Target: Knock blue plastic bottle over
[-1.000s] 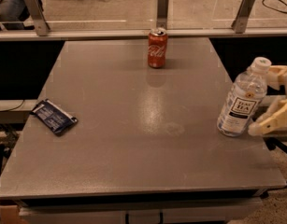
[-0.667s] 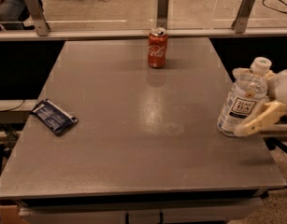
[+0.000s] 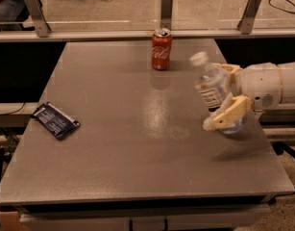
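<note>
The blue plastic bottle [image 3: 208,83] is clear with a white cap and a white label. It stands at the table's right side and leans sharply to the left, cap up and left, base still on the table. My gripper [image 3: 215,96] reaches in from the right edge on a white arm. It is open, with one cream finger [image 3: 227,113] in front of the bottle's lower part and the other behind it, touching the bottle.
A red Coca-Cola can [image 3: 161,49] stands upright at the back middle of the grey table [image 3: 118,143]. A dark blue snack packet [image 3: 55,120] lies near the left edge. A rail with metal posts runs behind the table.
The gripper has swept left into the bottle. The bottle, upright before, now tips to the left and has shifted a little inward from the right edge.
</note>
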